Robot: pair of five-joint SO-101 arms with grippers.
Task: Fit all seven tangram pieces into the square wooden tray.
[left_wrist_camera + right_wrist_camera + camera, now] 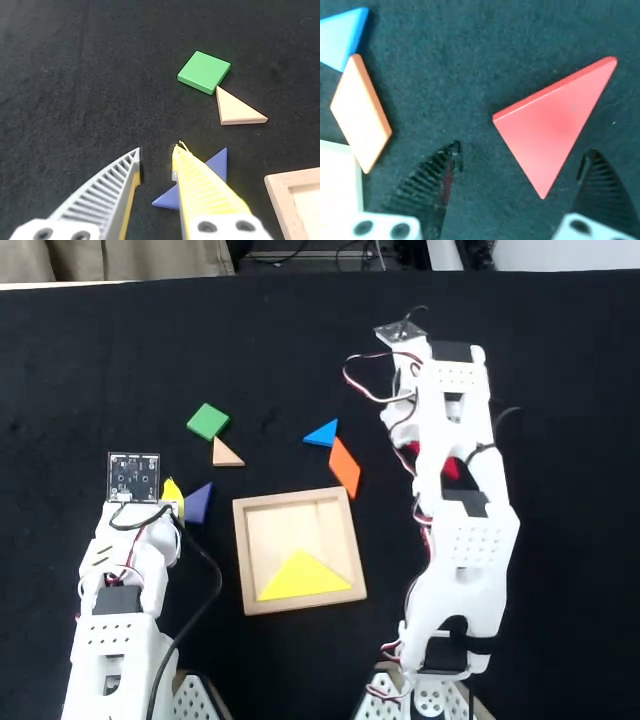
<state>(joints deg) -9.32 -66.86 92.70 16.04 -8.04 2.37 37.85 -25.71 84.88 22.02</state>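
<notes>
Red triangle [555, 125] lies flat right of the wooden tray [243, 560], square corner toward the orange parallelogram [360, 112], long edge running away from the right gripper [522, 150], whose jaws stand wide and empty astride it. The pick-up looks in hand: lower, close across the piece, carry it beside the yellow triangle [302, 575]. Left gripper [157, 149] hangs parted, empty.
</notes>
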